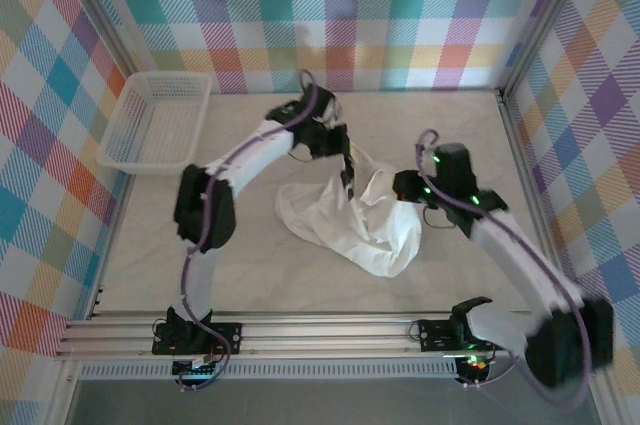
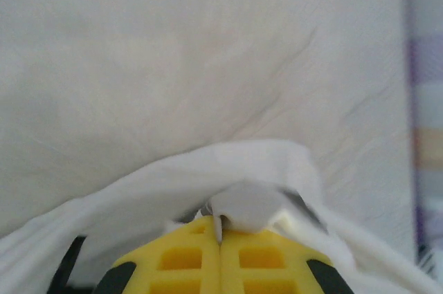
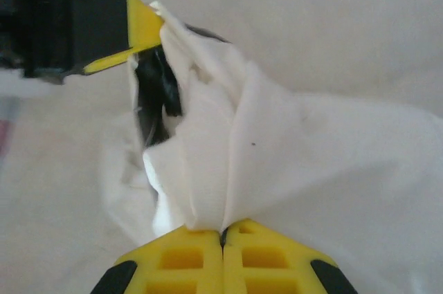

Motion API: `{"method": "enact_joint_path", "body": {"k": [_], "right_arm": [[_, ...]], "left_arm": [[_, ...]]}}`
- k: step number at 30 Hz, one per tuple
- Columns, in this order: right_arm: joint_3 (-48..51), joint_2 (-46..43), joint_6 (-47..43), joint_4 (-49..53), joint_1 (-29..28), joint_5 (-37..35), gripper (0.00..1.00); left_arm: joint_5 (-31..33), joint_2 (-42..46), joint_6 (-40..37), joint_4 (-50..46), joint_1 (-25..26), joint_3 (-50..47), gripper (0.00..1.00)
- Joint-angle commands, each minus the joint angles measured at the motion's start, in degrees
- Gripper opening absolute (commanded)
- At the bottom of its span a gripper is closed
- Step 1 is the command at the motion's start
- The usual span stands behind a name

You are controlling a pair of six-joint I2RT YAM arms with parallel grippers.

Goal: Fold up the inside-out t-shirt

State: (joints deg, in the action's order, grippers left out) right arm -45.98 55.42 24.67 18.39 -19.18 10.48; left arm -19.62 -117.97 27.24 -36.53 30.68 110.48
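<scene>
The inside-out t-shirt (image 1: pixel 352 227) is a white crumpled heap in the middle of the table, its upper part pulled up between the two arms. My left gripper (image 1: pixel 348 178) is at the shirt's upper left edge. In the left wrist view its yellow jaws (image 2: pixel 221 233) are shut on a fold of the white fabric (image 2: pixel 208 169). My right gripper (image 1: pixel 401 188) is at the shirt's upper right. Its yellow jaws (image 3: pixel 223 233) are shut on a bunched pleat of the shirt (image 3: pixel 311 155). The left gripper's yellow fingertip (image 3: pixel 145 25) pinches the cloth just ahead of it.
A white plastic lattice basket (image 1: pixel 155 123) stands at the back left against the wall. Checked walls close in the table (image 1: pixel 250 265) on three sides. A metal rail (image 1: pixel 300 330) runs along the near edge by the arm bases.
</scene>
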Motion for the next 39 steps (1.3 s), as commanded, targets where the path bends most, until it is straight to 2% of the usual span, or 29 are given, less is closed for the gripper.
{"method": "enact_joint_path", "body": {"k": [1, 3, 5, 7, 8, 10, 11, 14, 15, 19, 22, 28, 31, 33, 34, 35, 37, 38, 39], "right_arm": [[9.13, -17.65, -0.32, -3.89, -0.05, -1.96, 0.0], [18.35, -27.67, 3.76, -3.52, -0.02, -5.94, 0.0], [24.04, -33.21, 7.91, 0.04, -0.03, -8.65, 0.0], [25.32, -35.27, 11.34, 6.82, -0.07, -12.46, 0.01], [25.33, -35.46, 13.67, 10.0, -0.07, -15.46, 0.07], [24.94, -34.12, 14.97, 11.74, -0.03, -15.83, 0.07], [24.35, -32.63, 14.07, 10.55, 0.02, -13.83, 0.09], [20.71, -25.38, 9.91, 5.33, -0.01, -6.68, 0.29], [18.93, -22.3, 8.31, 3.97, -0.04, -4.51, 0.33], [11.6, -10.8, 3.45, 1.6, -0.04, 3.84, 0.46], [5.07, -1.56, 1.09, 1.2, -0.78, 11.32, 0.51], [-0.05, 14.51, -0.52, -4.17, -4.53, 14.83, 0.7], [-1.54, 22.63, -1.1, -7.01, -6.48, 10.4, 0.73], [-2.96, 27.66, -0.18, -6.69, -6.83, 6.36, 0.71], [-3.29, 28.93, -0.06, -6.63, -6.92, 5.03, 0.65], [-3.54, 29.59, -0.08, -6.53, -6.96, 3.96, 0.55], [-3.59, 28.67, -0.38, -6.62, -7.0, 3.36, 0.21], [-3.64, 27.02, -0.11, -6.03, -6.99, 3.06, 0.09], [-3.64, 24.76, 0.28, -4.99, -6.93, 3.05, 0.02]], "left_arm": [[2.77, 13.64, 0.79, -3.72, -3.81, 2.13, 0.0], [1.68, 16.89, 0.63, -4.15, -4.22, 0.09, 0.0], [-1.32, 18.76, 1.53, -2.57, -4.01, -2.78, 0.0], [-2.96, 20.37, 1.94, -1.45, -3.55, -5.66, 0.0], [-2.54, 20.96, 1.63, -1.81, -3.41, -6.79, 0.0], [-2.03, 21.58, 0.58, -2.82, -3.18, -8.13, 0.0], [-2.26, 21.67, 0.12, -3.01, -3.08, -8.67, 0.0], [-1.29, 21.73, -0.57, -2.6, -2.02, -9.88, 0.0], [-0.16, 21.78, -0.73, -2.21, -1.41, -10.14, 0.0], [2.37, 21.4, 1.13, -0.47, 0.35, -10.47, 0.0], [3.1, 21.32, 1.66, 0.66, 1.76, -10.54, 0.0], [1.71, 20.63, 2.62, 1.0, 2.63, -10.98, 0.0], [0.13, 20.9, 3.26, 0.66, 2.64, -10.58, 0.0], [1.17, 21.31, 2.2, -1.63, 2.59, -9.25, 0.0], [1.62, 21.32, 1.44, -2.88, 2.47, -8.51, 0.0], [2.16, 21.36, 0.83, -4.37, 2.14, -7.67, 0.0], [2.18, 21.3, 0.3, -6.08, 1.27, -6.97, 0.0], [1.72, 21.38, 0.03, -6.65, 0.41, -6.86, 0.0], [1.58, 21.53, -0.17, -7.29, -0.47, -6.69, 0.0]]}}
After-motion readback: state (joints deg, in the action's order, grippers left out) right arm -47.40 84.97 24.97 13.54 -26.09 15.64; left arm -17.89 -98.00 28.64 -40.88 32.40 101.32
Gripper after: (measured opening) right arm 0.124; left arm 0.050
